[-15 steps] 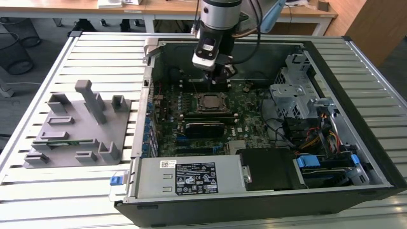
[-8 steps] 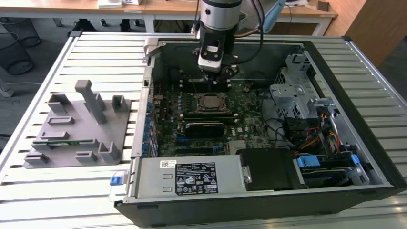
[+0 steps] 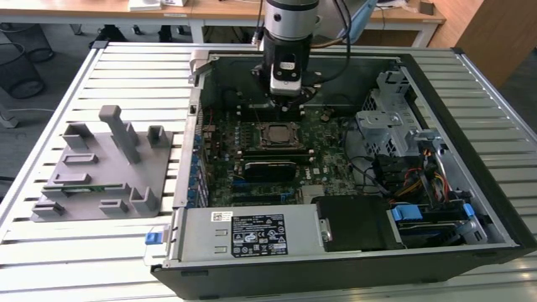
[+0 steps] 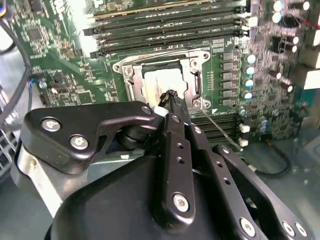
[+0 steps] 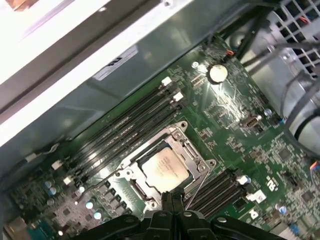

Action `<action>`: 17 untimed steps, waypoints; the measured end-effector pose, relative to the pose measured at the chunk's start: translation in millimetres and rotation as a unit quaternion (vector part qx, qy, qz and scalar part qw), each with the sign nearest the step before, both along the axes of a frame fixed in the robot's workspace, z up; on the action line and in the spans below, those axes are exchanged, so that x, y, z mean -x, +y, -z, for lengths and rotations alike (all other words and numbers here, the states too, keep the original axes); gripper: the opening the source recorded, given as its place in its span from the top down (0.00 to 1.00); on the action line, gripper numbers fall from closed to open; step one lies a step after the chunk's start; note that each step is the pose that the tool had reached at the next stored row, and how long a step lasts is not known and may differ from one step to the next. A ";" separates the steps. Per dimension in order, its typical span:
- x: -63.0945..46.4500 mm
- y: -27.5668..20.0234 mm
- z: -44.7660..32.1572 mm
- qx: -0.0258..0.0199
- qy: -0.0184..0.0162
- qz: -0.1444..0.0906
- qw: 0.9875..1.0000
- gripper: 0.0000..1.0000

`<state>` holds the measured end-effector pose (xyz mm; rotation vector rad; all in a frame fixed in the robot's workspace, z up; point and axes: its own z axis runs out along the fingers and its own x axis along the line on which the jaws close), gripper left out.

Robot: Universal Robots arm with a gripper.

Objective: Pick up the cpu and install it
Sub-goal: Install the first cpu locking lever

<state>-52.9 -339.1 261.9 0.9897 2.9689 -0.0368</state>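
In the second wrist view the gripper (image 4: pixel 171 96), its fingertips pressed together holding nothing, hangs above the cpu (image 4: pixel 162 84), which sits in the socket frame (image 4: pixel 131 80) on the motherboard (image 4: pixel 55 75), memory slots (image 4: pixel 170 22) beside the frame, inside the computer case (image 3: pixel 470 189).

Closed gripper (image 4: pixel 171 95) — over seated cpu (image 4: pixel 162 82)

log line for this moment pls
tool: shut, empty | cpu: seated in socket frame | tool above cpu, inside computer case
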 end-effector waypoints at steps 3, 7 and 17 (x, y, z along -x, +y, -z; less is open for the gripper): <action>0.0 0.0 0.3 0.000 0.000 -0.028 1.000 0.89; 0.0 0.0 0.6 0.000 0.000 -0.064 0.998 0.89; 0.0 0.0 1.4 0.000 0.000 -0.154 0.988 0.89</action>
